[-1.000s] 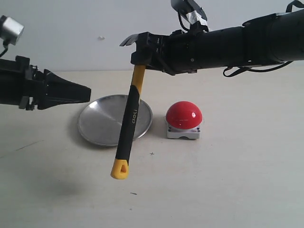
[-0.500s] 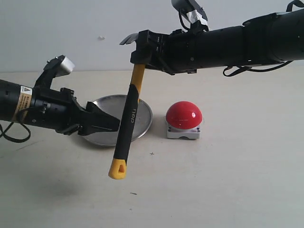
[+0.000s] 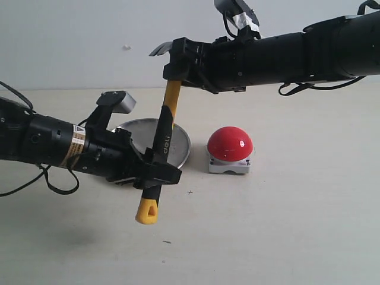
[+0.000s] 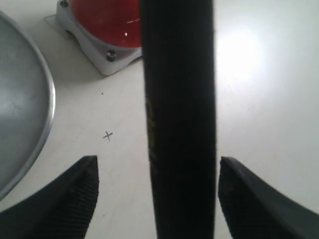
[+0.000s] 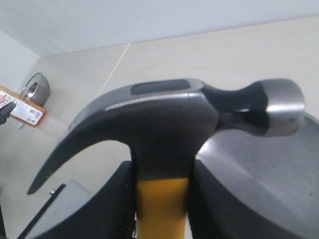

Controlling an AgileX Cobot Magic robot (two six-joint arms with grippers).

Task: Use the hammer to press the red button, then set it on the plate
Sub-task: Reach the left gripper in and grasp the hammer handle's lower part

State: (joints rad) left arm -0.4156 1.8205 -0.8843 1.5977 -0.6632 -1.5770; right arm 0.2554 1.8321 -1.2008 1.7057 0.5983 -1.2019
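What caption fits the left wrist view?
Open left hand straddles the hammer at its black handle, not touching it; plate and red button beyond.

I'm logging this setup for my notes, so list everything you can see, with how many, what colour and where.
hammer: one, dark head, yellow and black handle, hanging head-up above the table
button: one, red dome on grey-white base, on the table beside the plate
plate: one, silver, on the table
table: one, pale beige, under everything
left pincer: one, black, open, jaws either side of the hammer's lower handle, gaps visible
right pincer: one, black, shut on the hammer just below its head
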